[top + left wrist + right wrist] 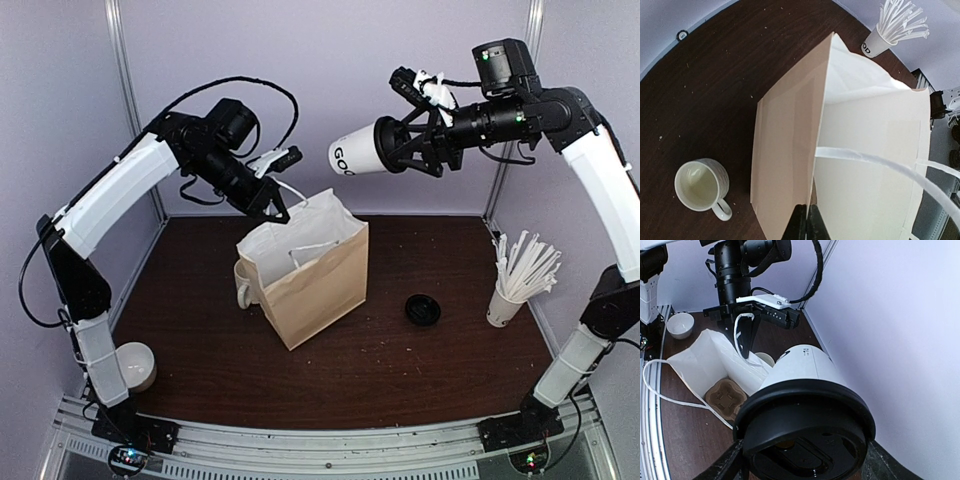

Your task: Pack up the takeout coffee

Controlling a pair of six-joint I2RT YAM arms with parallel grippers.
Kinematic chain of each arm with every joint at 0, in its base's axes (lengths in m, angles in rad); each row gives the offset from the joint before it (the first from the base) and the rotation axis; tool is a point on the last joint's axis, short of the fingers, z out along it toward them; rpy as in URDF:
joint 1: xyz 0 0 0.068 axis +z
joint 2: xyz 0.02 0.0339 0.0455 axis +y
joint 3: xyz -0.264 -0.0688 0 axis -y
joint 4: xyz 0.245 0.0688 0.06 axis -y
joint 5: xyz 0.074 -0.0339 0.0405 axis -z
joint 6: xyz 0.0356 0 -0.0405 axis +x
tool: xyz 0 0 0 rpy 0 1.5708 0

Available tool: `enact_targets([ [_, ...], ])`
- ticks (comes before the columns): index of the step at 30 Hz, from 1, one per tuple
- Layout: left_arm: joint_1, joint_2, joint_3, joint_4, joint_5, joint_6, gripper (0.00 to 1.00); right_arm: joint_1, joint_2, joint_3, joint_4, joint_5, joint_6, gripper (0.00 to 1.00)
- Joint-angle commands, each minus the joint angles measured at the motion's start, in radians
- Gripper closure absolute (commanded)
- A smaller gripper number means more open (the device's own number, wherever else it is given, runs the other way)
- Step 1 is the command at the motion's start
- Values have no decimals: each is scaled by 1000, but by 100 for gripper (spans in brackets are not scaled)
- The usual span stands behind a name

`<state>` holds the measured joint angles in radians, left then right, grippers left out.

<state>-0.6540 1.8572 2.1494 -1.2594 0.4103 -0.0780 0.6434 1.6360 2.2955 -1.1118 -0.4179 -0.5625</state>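
The takeout coffee [358,155] is a white paper cup with dark letters and a black lid [805,440]. It lies sideways in the air, above and to the right of the bag, base pointing left. My right gripper [402,146] is shut on its lid end, one finger on each side of the lid in the right wrist view [802,460]. The brown paper bag [312,272] stands open mid-table with a cardboard cup carrier [729,397] inside. My left gripper [806,222] is shut on the bag's rim midway along its back edge.
A cream handled mug [240,281] [702,186] stands against the bag's left side. A white cup of straws [518,278] is at the right edge. A loose black lid [422,309] lies right of the bag. A white bowl [136,364] sits near the left arm's base.
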Motion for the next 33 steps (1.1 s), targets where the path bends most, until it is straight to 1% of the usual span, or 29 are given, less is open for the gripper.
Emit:
enact_targets([
  [1,-6,65,110,20,25,67,100,-15,-44,-31,-28,89,-71,29],
  [4,-8,110,154,18,34,105,100,-25,-65,-47,-46,87,-89,29],
  [8,-18,152,195,18,42,119,100,-25,-80,-79,-87,75,-133,29],
  [12,-21,174,219,18,47,116,100,-26,-48,-30,-190,93,-203,28],
  [15,-30,198,234,19,45,109,100,-21,-46,-37,-231,78,-233,28],
  [22,-101,258,281,34,25,99,99,37,-37,-123,-221,142,-247,30],
  [24,-118,266,288,44,21,94,94,44,-34,-128,-220,155,-251,30],
  [27,-130,266,288,69,3,82,83,52,-40,-133,-223,157,-265,30],
  [29,-130,267,288,85,1,81,78,63,-44,-145,-226,171,-283,30],
  [31,-129,264,288,103,-9,40,74,77,-39,-155,-233,191,-289,30],
  [33,-130,258,286,124,-19,30,66,88,-31,-161,-239,196,-289,30],
])
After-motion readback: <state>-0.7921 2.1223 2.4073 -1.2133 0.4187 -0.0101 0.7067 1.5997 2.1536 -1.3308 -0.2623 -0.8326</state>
